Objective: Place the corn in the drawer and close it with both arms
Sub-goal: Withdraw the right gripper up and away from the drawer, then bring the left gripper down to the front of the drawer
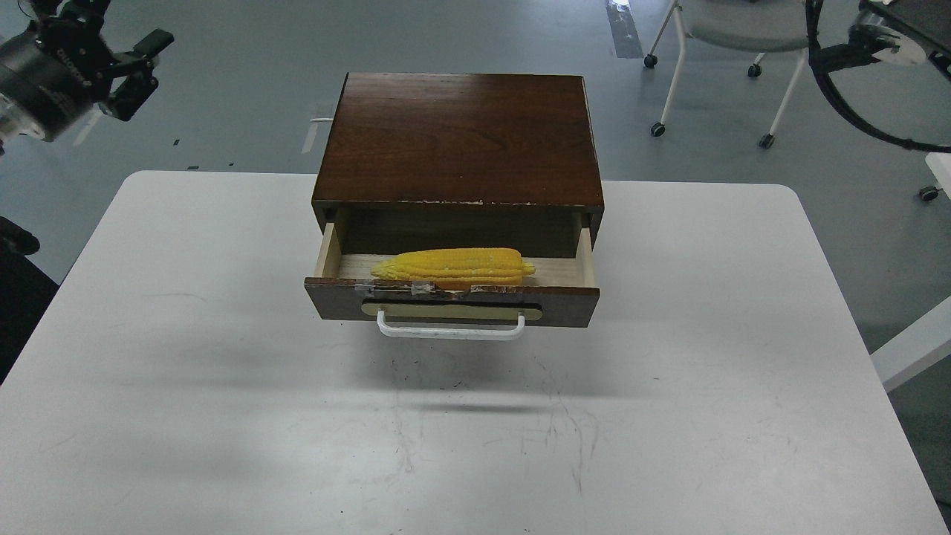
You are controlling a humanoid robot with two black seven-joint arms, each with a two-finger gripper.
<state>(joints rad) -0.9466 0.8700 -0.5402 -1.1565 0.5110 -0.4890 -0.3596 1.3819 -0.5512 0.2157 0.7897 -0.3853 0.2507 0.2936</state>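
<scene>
The yellow corn [453,267] lies lengthwise inside the open drawer [572,301], tapered end to the left, just behind the chipped, taped front edge. The white bar handle [449,331] faces me. My left gripper [134,70] is high at the top left, over the floor and far from the drawer; its fingers look spread and hold nothing. Of my right arm only a cable loop and a joint part [854,44] show at the top right edge; its gripper is out of view.
The dark brown cabinet [461,137] stands at the back middle of the white table [223,416]. A wheeled chair [735,30] stands on the floor behind at the right. A white frame [914,345] juts in at the right edge.
</scene>
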